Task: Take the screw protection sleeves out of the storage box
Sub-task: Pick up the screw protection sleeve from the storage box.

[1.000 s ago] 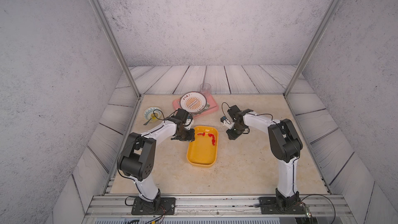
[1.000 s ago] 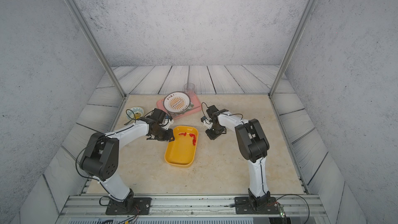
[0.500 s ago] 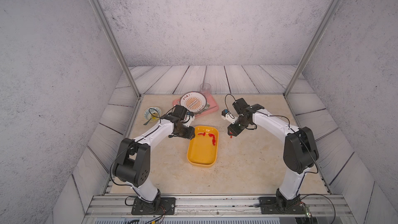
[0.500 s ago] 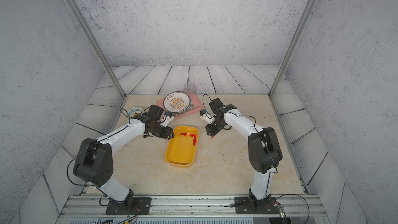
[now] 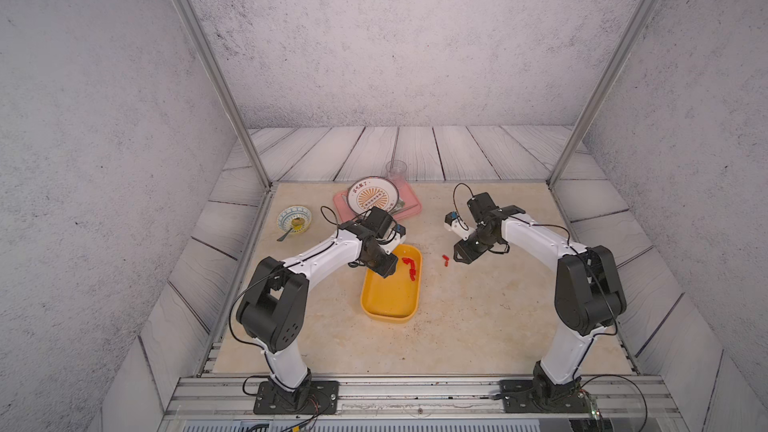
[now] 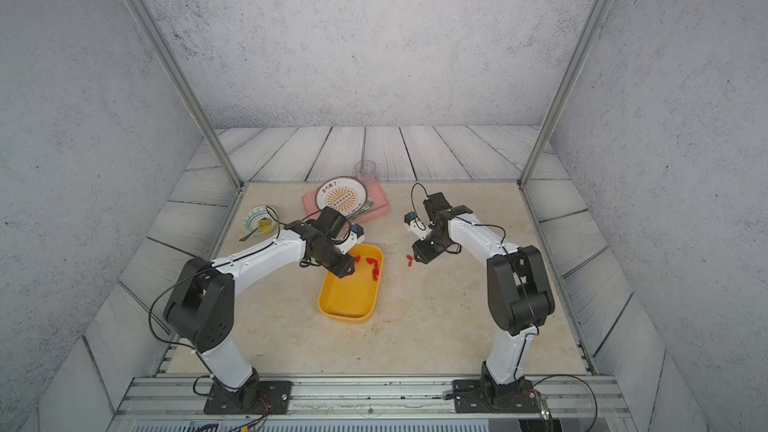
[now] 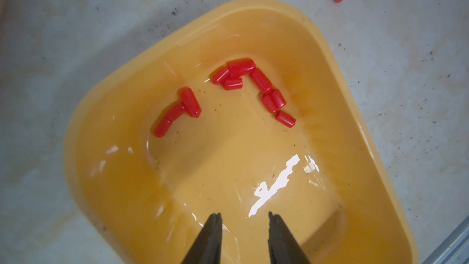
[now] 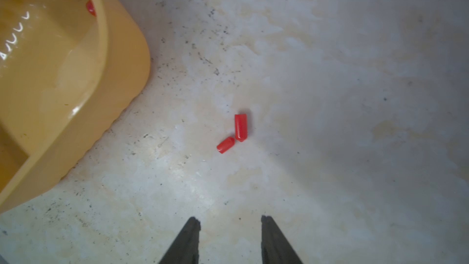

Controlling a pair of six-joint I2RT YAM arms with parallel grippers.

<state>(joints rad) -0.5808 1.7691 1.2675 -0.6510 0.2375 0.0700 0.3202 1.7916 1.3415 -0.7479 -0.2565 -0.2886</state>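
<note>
The right claw (image 8: 229, 217), parted and empty, is backing off two screw protection sleeves (image 8: 240, 126) lying on the worktop (image 8: 342, 85); the left claw (image 7: 243, 214), also parted, is hovering over the rest inside the storage box (image 7: 106, 186)

Sleeves (image 7: 241, 67) bright red; box (image 7: 101, 173) yellow; tray (image 5: 340, 204) pink; plate (image 5: 372, 199) white w/ orange sunburst.

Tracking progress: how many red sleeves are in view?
12 screw protection sleeves. Ten lie in the storage box: a cluster of three and a curved chain of seven. Two lie on the table just outside it. Overlaps might hide another.
</note>
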